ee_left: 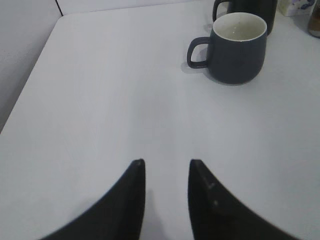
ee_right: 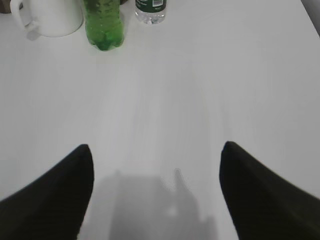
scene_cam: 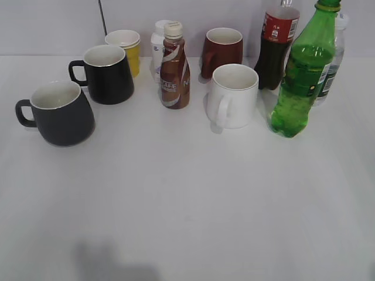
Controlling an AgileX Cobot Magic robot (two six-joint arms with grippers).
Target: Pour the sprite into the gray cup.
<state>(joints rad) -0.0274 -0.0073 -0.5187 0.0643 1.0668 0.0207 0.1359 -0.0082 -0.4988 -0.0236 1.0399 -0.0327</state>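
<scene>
Green plastic marks the sprite (scene_cam: 300,73), standing upright and untouched on the white table (scene_cam: 187,199); nothing has been poured yet. The right pincer (ee_right: 156,150) is spread wide and empty, with the sprite (ee_right: 103,22) well ahead of it and slightly left of its centre line, just beside the white mug (ee_right: 50,17). The left pincer (ee_left: 166,167) is parted by a narrow gap, holding nothing; the gray cup (ee_left: 236,47) stands ahead and to its right, mouth up, its off-white inside apparently dry. Remaining, by judgement: approach and grasp the bottle, deal with its cap, which is not clearly visible, carry it across to the cup, tilt, and pour.
</scene>
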